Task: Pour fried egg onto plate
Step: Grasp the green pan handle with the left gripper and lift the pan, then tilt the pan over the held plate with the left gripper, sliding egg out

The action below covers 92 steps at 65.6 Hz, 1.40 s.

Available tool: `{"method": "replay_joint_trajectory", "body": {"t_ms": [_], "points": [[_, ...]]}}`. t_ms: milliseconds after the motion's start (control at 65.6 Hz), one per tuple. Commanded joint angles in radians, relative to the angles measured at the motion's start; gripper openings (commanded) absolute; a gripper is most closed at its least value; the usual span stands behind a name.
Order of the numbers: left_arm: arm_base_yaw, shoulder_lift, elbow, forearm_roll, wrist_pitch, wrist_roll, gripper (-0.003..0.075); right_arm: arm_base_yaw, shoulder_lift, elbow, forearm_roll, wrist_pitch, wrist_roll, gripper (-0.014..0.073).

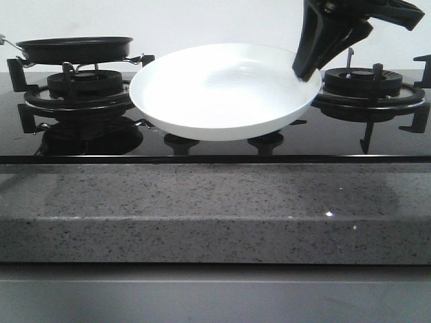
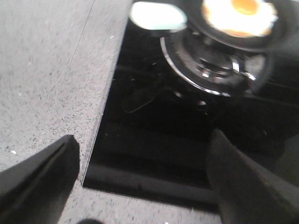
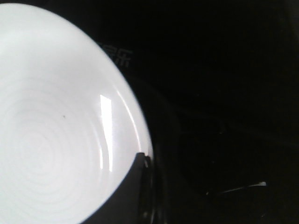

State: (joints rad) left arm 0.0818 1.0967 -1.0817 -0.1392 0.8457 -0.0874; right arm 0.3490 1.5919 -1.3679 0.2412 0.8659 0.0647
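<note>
2 burners flank black glass hob; speckled grey counter.

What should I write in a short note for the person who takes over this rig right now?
Right gripper: shut on the rim of the white plate, holding it tilted above the glass hob between the two burners.
Left gripper: open, holding nothing, above the hob's edge beside the stone counter; its fingers are wide apart.
Fried egg: in the black frying pan, which sits on the left burner.
Done: plate picked up; it is bare.
Left: the left gripper takes the pan by its handle, brings it over the plate and tips the egg out.
</note>
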Motion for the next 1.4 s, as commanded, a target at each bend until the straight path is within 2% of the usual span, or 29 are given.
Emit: {"method": "replay_joint_trajectory", "body": {"t_ms": [0,214,336,488,854,1052,1113,1388], "points": [[0.061,0.071,-0.099,-0.147,-0.022,0.057,0.0557,-0.001,-0.04,-0.026,0.008,-0.037,-0.001,-0.0067],[0.223,0.249,-0.197,-0.681,0.03,0.329,0.0557,-0.001,-0.04,-0.026,0.008,-0.037,-0.001,-0.0067],[0.275,0.334,-0.21,-0.889,0.07,0.415,0.0557,-0.001,-0.04,-0.026,0.008,-0.037,-0.001,-0.0067],[0.292,0.439,-0.211,-1.065,0.098,0.478,0.0557,-0.001,-0.04,-0.026,0.008,-0.037,-0.001,-0.0067],[0.292,0.611,-0.211,-1.287,0.177,0.537,0.0555,-0.001,-0.04,-0.026,0.008,-0.037,-0.001,-0.0067],[0.292,0.633,-0.211,-1.344,0.203,0.537,0.055,-0.001,-0.04,-0.026,0.008,-0.037,-0.001,-0.0067],[0.292,0.633,-0.211,-1.356,0.201,0.537,0.0534,-0.001,-0.04,-0.026,0.008,-0.037,-0.001,-0.0067],[0.292,0.633,-0.211,-1.39,0.215,0.535,0.0375,-0.001,-0.04,-0.026,0.008,-0.037,-0.001,-0.0067]]}}
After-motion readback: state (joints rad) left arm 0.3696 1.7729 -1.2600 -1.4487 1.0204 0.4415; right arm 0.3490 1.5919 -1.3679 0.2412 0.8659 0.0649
